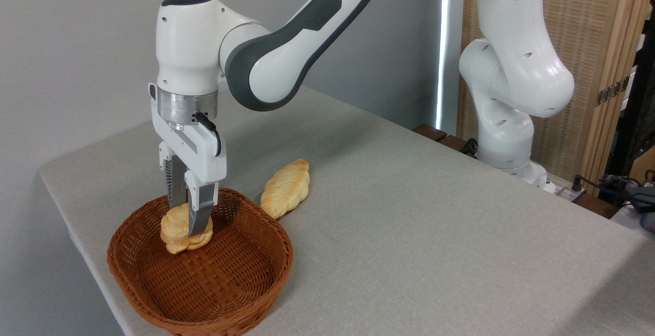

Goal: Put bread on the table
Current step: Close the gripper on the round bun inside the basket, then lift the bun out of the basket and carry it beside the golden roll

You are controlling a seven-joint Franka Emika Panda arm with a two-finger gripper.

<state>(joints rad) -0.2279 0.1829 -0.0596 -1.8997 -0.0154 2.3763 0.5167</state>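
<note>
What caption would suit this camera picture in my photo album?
Robot claw gripping a small round bun inside a wicker basket, with a braided loaf already lying on the grey table.

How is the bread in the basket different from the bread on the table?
The round bun is small and squat; the braided loaf is longer and oval. The bun is in the basket, pinched by the gripper; the loaf lies free on the table. Both are golden.

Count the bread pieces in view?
2. The round bun is clamped in the gripper inside the basket; the braided loaf lies on the table beside it. None hidden, apparently.
</note>
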